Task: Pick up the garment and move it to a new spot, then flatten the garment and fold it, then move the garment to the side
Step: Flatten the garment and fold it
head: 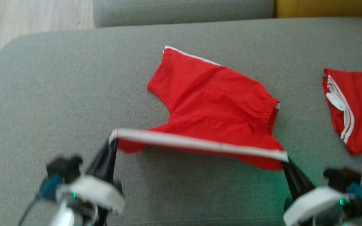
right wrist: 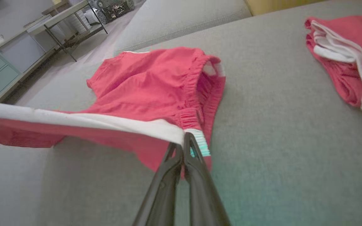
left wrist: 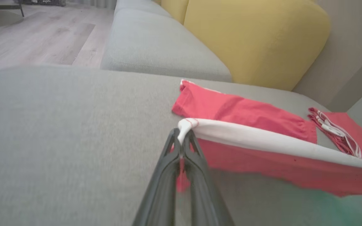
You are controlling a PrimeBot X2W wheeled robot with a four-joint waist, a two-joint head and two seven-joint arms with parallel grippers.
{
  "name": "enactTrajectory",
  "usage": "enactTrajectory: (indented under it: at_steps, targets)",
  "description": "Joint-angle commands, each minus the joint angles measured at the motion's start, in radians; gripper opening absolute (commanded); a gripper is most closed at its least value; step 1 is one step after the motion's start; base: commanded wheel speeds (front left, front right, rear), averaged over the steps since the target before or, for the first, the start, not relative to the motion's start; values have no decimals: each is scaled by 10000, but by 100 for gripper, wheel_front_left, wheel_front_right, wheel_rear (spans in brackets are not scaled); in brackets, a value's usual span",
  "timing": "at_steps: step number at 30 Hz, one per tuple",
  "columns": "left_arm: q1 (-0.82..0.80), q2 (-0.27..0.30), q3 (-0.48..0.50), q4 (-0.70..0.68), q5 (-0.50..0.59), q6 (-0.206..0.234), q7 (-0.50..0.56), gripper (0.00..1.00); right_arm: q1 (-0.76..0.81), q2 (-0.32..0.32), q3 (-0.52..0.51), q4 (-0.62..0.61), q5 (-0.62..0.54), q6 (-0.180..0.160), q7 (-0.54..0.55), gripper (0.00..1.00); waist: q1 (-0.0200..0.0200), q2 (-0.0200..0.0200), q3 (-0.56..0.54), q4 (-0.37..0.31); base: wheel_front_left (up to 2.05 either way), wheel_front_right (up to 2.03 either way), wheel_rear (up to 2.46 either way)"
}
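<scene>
Grey sofa seat (head: 42,94) spreads wide, with bare fabric to the left and front. Its rounded left edge drops to wood floor (head: 27,15). Red shorts (head: 212,100) lie mid-seat: far leg flat, near white-banded edge raised and taut. Folded red garment (head: 360,106) sits well apart at right. Left gripper (head: 114,141) and right gripper (head: 286,160) each clenched on one end of that band.
</scene>
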Motion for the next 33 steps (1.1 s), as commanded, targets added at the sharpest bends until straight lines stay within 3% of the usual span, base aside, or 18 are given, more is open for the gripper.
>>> enactTrajectory:
  at_steps: [1, 11, 19, 26, 32, 33]
  targets:
    - [-1183, 165, 520, -88, -55, -111, -50, 0, -865, -127, 32, -190, 42, -11, 86, 0, 1, -1, 246, 16, 0, 0, 0]
    - [-5284, -3, 349, 2527, -209, -1032, 288, 0, -3651, -125, 150, 1079, 307, -11, 156, 0, 1, -1, 1641, -296, 0, 0, 0]
    - [-8440, 40, 167, 5873, -537, -1680, 713, 0, -5593, -125, 608, 2548, 883, -11, 153, 0, 1, -1, 2470, -1061, 0, 0, 0]
    - [-10244, 244, -45, 8542, -1066, -1899, 851, 0, -6909, -124, 1260, 3723, 1428, -11, -33, 0, 1, -1, 2913, -1903, 0, 0, 0]
    - [-11282, 417, -528, 9838, -1298, -1926, 480, 0, -7679, -124, 1749, 4420, 1888, -11, -447, 0, 1, -1, 3248, -2351, 0, 0, 0]
    - [-11377, 427, -642, 10005, -1378, -1927, 461, 0, -7766, -124, 1820, 4536, 1961, -11, -522, 18, 1, -1, 3274, -2388, 0, 0, 0]
